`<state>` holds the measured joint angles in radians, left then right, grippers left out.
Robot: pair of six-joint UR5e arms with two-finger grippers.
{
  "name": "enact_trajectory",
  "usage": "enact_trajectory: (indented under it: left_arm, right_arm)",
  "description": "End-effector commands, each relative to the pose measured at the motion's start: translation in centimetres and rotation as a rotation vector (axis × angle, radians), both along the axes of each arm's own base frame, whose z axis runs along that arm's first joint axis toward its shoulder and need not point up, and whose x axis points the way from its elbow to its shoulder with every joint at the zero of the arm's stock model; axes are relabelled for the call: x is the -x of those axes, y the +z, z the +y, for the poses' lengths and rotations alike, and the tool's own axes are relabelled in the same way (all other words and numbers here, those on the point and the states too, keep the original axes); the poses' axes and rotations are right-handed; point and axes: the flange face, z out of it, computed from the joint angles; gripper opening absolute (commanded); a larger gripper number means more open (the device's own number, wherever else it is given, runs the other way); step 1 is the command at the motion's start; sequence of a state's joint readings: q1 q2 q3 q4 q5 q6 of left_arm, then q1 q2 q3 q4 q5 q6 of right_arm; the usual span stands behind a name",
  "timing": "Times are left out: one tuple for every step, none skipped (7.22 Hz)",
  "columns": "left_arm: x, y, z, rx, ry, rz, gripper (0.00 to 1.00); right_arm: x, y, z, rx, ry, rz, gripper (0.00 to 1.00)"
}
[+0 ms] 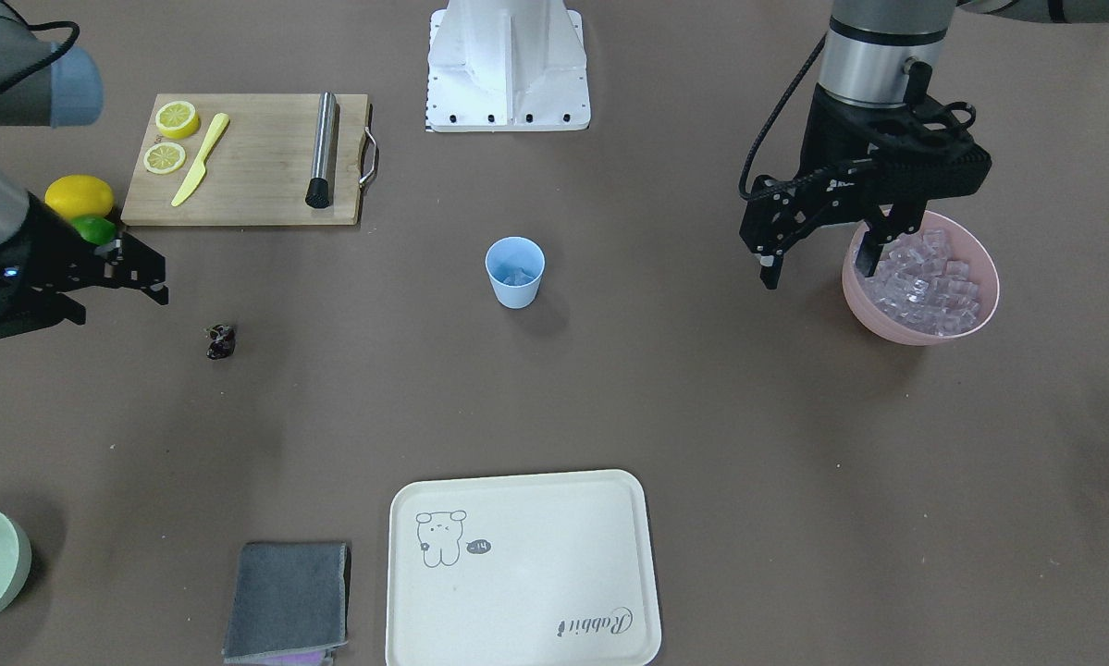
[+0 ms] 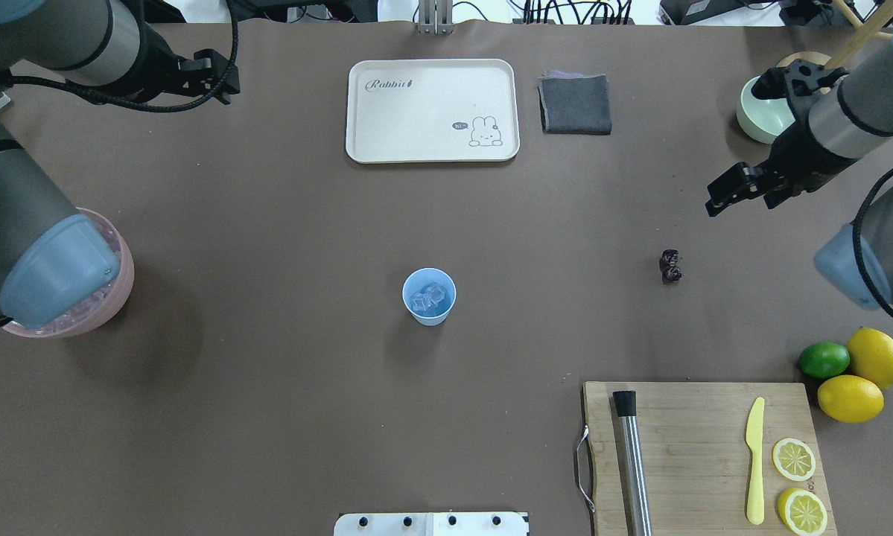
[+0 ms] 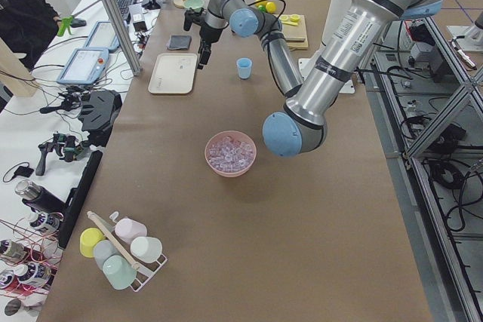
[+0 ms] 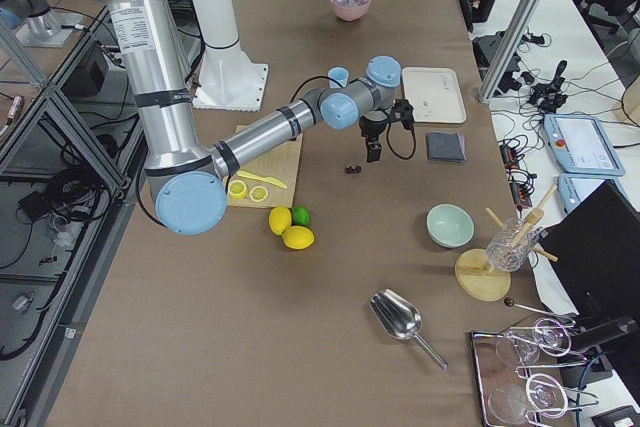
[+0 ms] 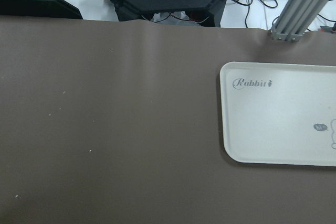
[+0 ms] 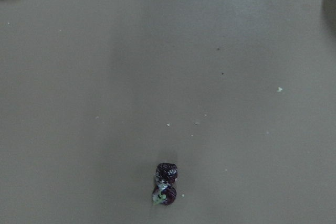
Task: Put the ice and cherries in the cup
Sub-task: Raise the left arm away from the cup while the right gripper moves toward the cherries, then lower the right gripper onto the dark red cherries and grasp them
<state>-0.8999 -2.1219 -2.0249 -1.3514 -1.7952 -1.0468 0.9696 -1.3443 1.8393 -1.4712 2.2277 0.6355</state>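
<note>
The light-blue cup stands upright mid-table with a few ice cubes inside; it also shows in the overhead view. More ice fills the pink bowl on my left side. The cherries lie as a dark clump on the bare table, also low in the right wrist view. My right gripper hovers open and empty above the table, a little beyond the cherries. My left gripper is open and empty, held high; its wrist view shows mostly table and the tray.
A cream tray and a grey cloth lie at the far edge, a pale green bowl far right. A cutting board holds lemon pieces, a yellow knife and a metal rod. Two lemons and a lime sit beside it.
</note>
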Motion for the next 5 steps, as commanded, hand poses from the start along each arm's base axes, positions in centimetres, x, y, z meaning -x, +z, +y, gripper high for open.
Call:
enact_trajectory:
  left_arm:
    - [0.3, 1.6, 0.1, 0.027, 0.001, -0.014, 0.98]
    - [0.5, 1.6, 0.0, 0.027, -0.002, -0.014, 0.98]
    - [1.1, 1.7, -0.4, 0.029, -0.013, -0.014, 0.98]
    - [1.0, 1.7, -0.4, 0.030, -0.013, -0.014, 0.98]
    - [1.1, 1.7, -0.5, 0.031, -0.014, -0.015, 0.98]
  right_arm:
    - [7.4, 1.0, 2.3, 0.008, 0.085, 0.028, 1.00]
    - [8.2, 2.1, 2.7, 0.006, 0.086, 0.044, 1.00]
    - [8.9, 3.9, 2.4, 0.016, 0.096, 0.081, 1.00]
    - [9.1, 4.7, 2.2, 0.014, 0.098, 0.081, 1.00]
    - [9.0, 5.1, 2.2, 0.018, 0.100, 0.086, 0.99]
